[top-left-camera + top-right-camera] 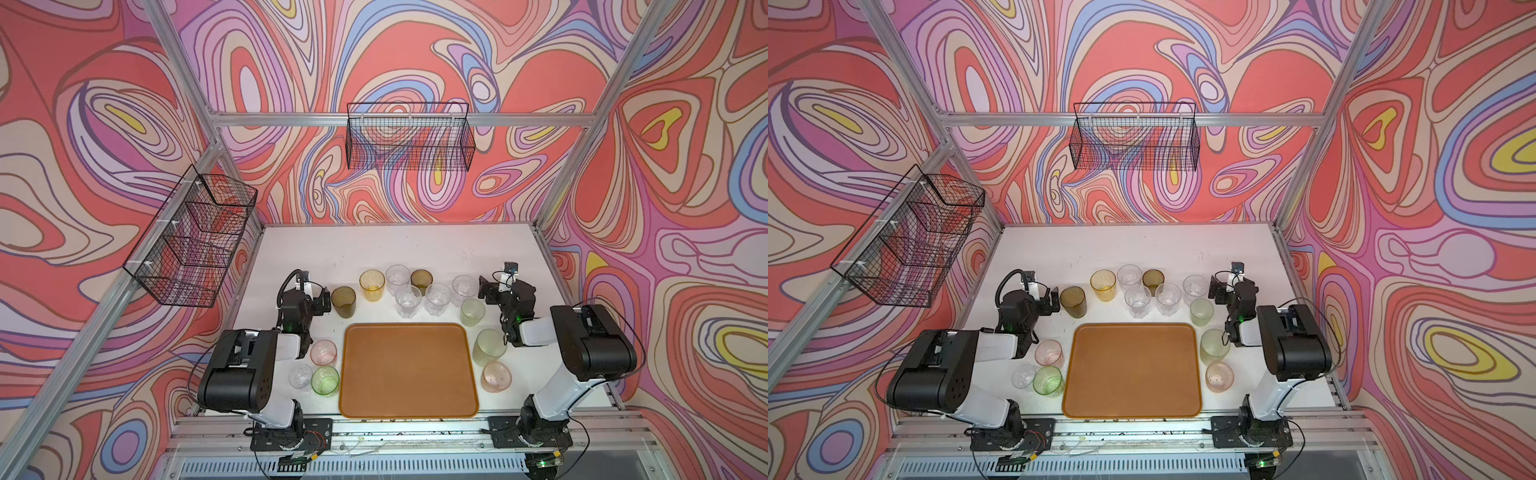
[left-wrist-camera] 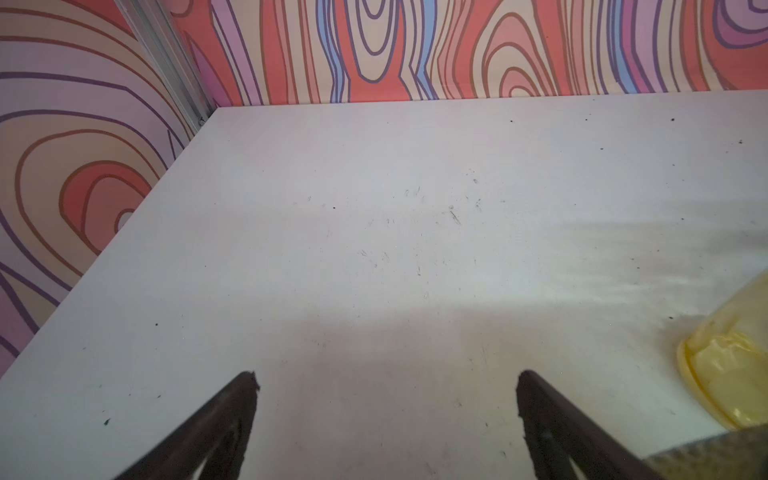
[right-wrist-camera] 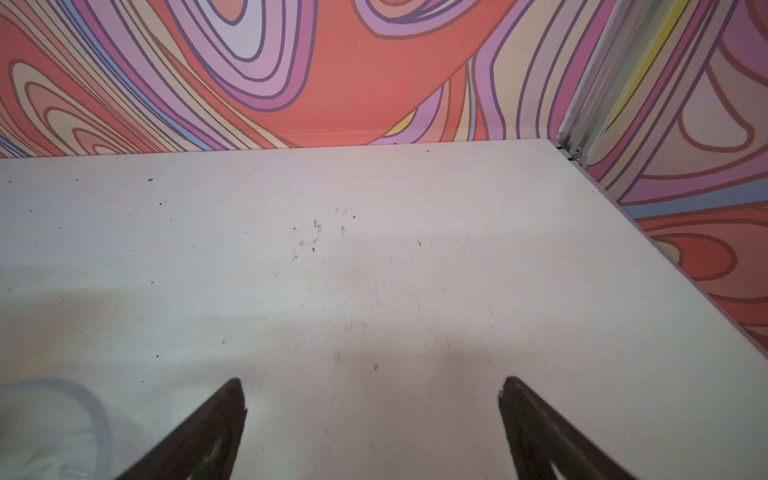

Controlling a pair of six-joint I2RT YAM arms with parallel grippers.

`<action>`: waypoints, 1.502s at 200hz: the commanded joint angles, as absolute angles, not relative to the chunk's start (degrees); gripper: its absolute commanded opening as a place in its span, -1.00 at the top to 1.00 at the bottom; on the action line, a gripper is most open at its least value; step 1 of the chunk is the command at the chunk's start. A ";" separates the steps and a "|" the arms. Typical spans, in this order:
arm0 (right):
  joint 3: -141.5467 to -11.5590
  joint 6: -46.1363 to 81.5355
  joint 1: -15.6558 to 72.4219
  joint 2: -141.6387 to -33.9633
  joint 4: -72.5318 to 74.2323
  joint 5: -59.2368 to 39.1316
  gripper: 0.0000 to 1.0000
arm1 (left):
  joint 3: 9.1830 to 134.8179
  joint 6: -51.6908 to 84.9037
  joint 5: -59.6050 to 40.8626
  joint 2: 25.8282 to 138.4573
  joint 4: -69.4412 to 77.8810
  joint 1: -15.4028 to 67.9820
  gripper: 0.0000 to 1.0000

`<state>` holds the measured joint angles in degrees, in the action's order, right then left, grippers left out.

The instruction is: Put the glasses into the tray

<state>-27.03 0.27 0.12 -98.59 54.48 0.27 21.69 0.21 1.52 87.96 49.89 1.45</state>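
The tray (image 1: 409, 370) was bare; left gripper (image 2: 386, 388) and right gripper (image 3: 372, 392) stood open, empty. Next, likely: grasp the olive-brown tumbler (image 1: 343, 301) beside the left.

Pair of matching arms. Left arm (image 1: 237, 370): bulky black joint housings with small round holes, white link shells, black base plate (image 1: 322, 428) with red and black wires, looped black cable (image 1: 291, 276) at the wrist, small green light (image 1: 288, 330). Right arm (image 1: 594, 345): same build, thin black cables trailing. Left claw (image 2: 386, 382) and right claw (image 3: 372, 386): dark tapering fingers (image 2: 224, 428), tips rough and worn.
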 commanded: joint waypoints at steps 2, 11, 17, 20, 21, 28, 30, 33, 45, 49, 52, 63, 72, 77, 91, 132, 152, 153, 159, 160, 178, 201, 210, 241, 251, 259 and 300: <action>-26.29 -0.09 0.17 -98.44 55.63 0.23 -0.97 | 21.53 -0.58 1.24 88.31 50.82 1.38 -1.00; -26.28 -0.02 0.18 -98.43 55.55 0.17 -0.97 | 21.53 -0.61 1.25 88.29 50.89 1.41 -1.00; -26.36 0.00 0.18 -98.39 55.55 0.18 -0.97 | 21.39 -0.60 1.25 88.17 50.97 1.37 -1.00; -26.32 0.00 0.18 -98.43 55.55 0.16 -0.97 | 21.41 -0.61 1.24 88.16 50.91 1.40 -1.00; -26.34 0.00 0.18 -98.43 55.55 0.17 -0.97 | 21.47 -0.57 1.24 88.16 50.86 1.40 -1.00; -26.30 -0.01 0.18 -98.44 55.55 0.06 -0.97 | 21.38 -0.61 1.26 88.28 50.95 1.40 -1.00; -26.28 -0.03 0.18 -98.44 55.55 0.08 -0.97 | 21.43 -0.57 1.28 88.25 50.97 1.40 -1.00; -26.28 0.02 0.18 -98.44 55.52 0.07 -0.97 | 21.38 -0.57 1.36 88.17 50.98 1.41 -1.00; -26.31 0.05 0.18 -98.39 55.55 0.05 -0.97 | 21.41 -0.52 1.32 88.23 50.97 1.41 -1.00; -26.28 0.01 0.18 -98.41 55.55 0.01 -0.97 | 21.40 -0.59 1.24 88.24 51.01 1.36 -1.00; -26.28 0.00 0.18 -98.43 55.55 0.05 -0.97 | 21.44 -0.61 1.28 88.24 50.98 1.40 -1.00; -26.38 0.08 0.18 -98.44 55.48 0.04 -0.97 | 21.43 -0.62 1.23 88.21 50.98 1.41 -1.00; -26.79 0.48 0.18 -98.42 54.75 1.37 -0.97 | 21.43 -0.55 1.24 88.28 50.96 1.40 -1.00; -27.13 0.89 0.18 -98.52 54.08 1.99 -0.97 | 21.44 -0.59 1.23 88.23 50.90 1.38 -1.00; -26.97 0.84 0.18 -98.52 54.37 2.29 -0.97 | 21.51 -0.61 1.24 88.24 50.97 1.41 -1.00; -26.99 0.81 0.18 -98.53 54.32 2.13 -0.97 | 21.84 -0.25 1.83 88.25 50.27 1.39 -1.00; -26.91 0.87 0.18 -98.47 54.39 2.28 -0.97 | 21.66 -0.26 1.92 88.18 50.53 1.41 -1.00; -26.90 0.83 0.18 -98.45 54.40 2.28 -0.97 | 21.64 -0.26 1.88 88.21 50.53 1.41 -1.00; -26.90 0.86 0.18 -98.50 54.47 2.24 -0.97 | 21.62 -0.26 1.95 88.16 50.61 1.38 -1.00; -26.90 0.87 0.18 -98.51 54.48 2.26 -0.97 | 21.58 -0.26 1.98 88.16 50.66 1.39 -1.00; -26.89 0.85 0.18 -98.45 54.45 2.29 -0.97 | 21.52 0.49 3.98 88.29 50.89 1.41 -1.00; -26.89 0.84 0.18 -98.39 54.49 2.29 -0.97 | 21.44 0.58 4.25 88.20 50.97 1.41 -1.00; -26.82 0.82 0.18 -98.44 54.57 2.36 -0.97 | 21.42 0.76 4.69 88.03 50.99 1.36 -1.00; -26.81 0.69 0.18 -98.31 54.67 2.55 -0.97 | 21.88 0.69 4.76 86.91 49.35 1.40 -1.00; -26.93 0.62 0.18 -98.28 54.43 2.46 -0.97 | 22.62 0.81 4.92 86.03 47.35 1.40 -1.00; -27.47 0.62 0.17 -97.94 53.10 2.32 -0.97 | 23.53 0.95 5.62 85.48 45.28 1.41 -1.00; -33.91 1.66 0.18 -91.46 36.25 7.32 -0.97 | 28.90 1.30 6.78 82.62 32.48 1.41 -1.00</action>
